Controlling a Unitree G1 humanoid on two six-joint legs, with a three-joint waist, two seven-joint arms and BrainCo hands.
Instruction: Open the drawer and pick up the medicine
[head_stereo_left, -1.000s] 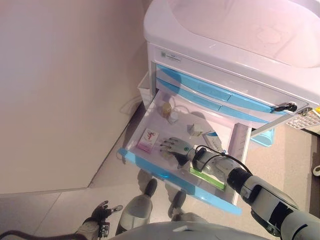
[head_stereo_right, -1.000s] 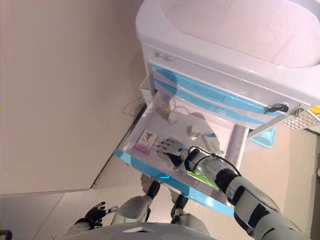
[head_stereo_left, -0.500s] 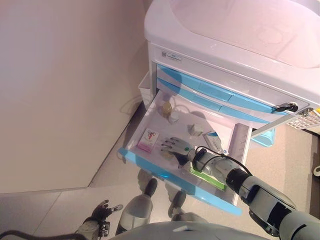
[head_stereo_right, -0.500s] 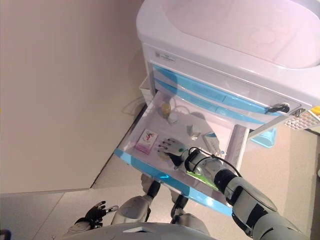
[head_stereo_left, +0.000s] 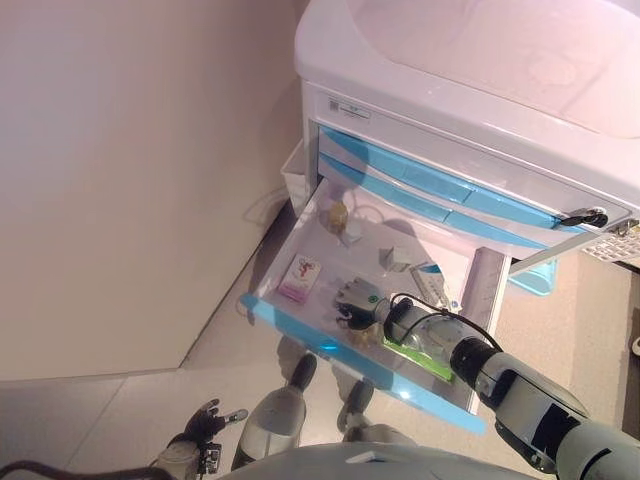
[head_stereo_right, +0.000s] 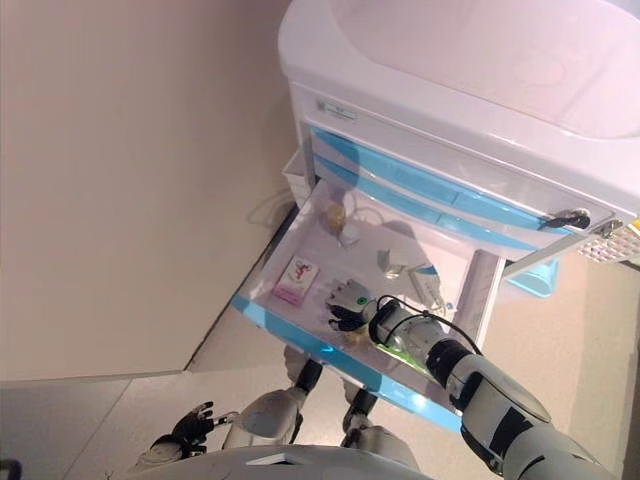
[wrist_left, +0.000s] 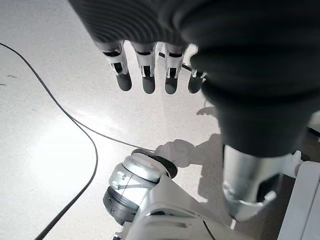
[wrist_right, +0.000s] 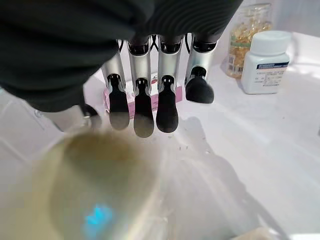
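Open drawer (head_stereo_left: 300, 328), clear bottle (wrist_right: 100, 200) inside

No text can be read: the label on the white bottle (wrist_right: 265, 62) beyond the right hand (wrist_right: 150, 95), and the sticker on the cabinet (head_stereo_left: 352, 111), show only unreadable small print.

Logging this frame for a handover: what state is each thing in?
Bottom drawer: pulled open.
Upper drawers: shut.
White bottle: upright, capped.
Pink box: lying flat in the drawer.
Right hand: fingers curling, a yellowish container outside them by the wrist.
Left hand: open, idle, near the floor.
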